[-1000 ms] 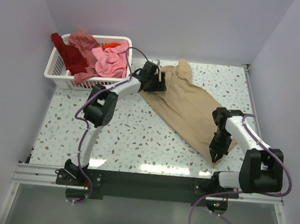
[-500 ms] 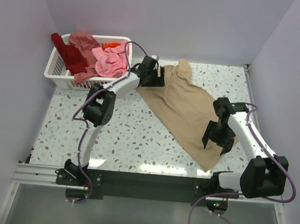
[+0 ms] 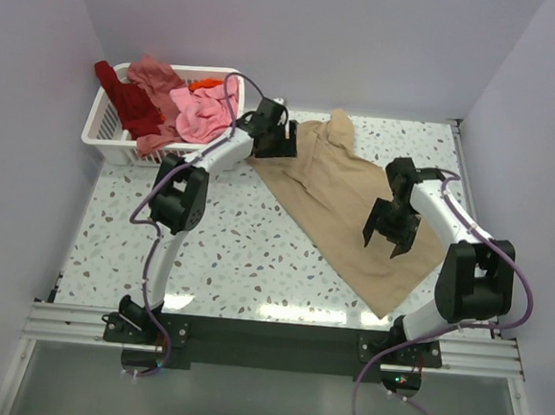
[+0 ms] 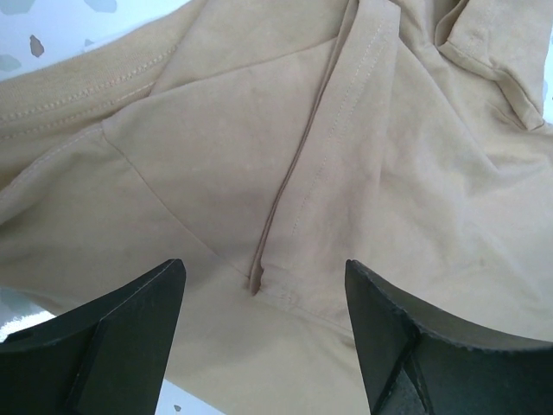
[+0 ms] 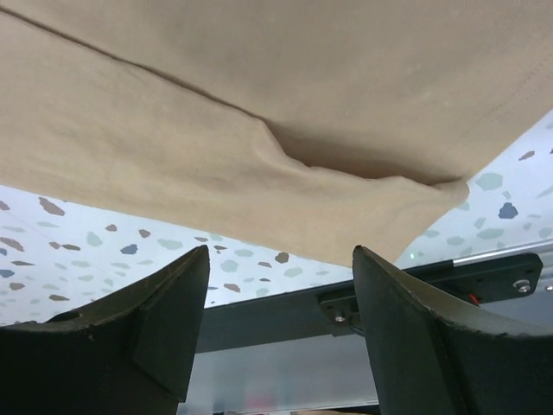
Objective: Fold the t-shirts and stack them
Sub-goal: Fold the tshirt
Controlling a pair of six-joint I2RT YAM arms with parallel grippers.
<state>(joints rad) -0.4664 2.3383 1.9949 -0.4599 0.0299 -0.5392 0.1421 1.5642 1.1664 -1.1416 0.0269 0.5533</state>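
A large tan t-shirt (image 3: 355, 199) lies spread slantwise on the speckled table, from the back centre to the front right. Its seams and a fold show in the left wrist view (image 4: 285, 173), its hem corner in the right wrist view (image 5: 259, 130). My left gripper (image 3: 275, 142) hovers open over the shirt's far left edge, with nothing between the jaws. My right gripper (image 3: 389, 237) stands open above the shirt's right middle, empty. Pink (image 3: 206, 111), salmon (image 3: 153, 73), dark red (image 3: 127, 100) and orange (image 3: 205, 84) t-shirts are heaped in the basket.
A white slatted basket (image 3: 105, 136) stands at the back left corner. The dark rail (image 3: 277, 340) with the arm bases runs along the table's near edge. Walls close in the left, back and right sides.
My right gripper has opened, let go of the shirt's front corner and moved up and left over the shirt. The left gripper has shifted slightly toward the back.
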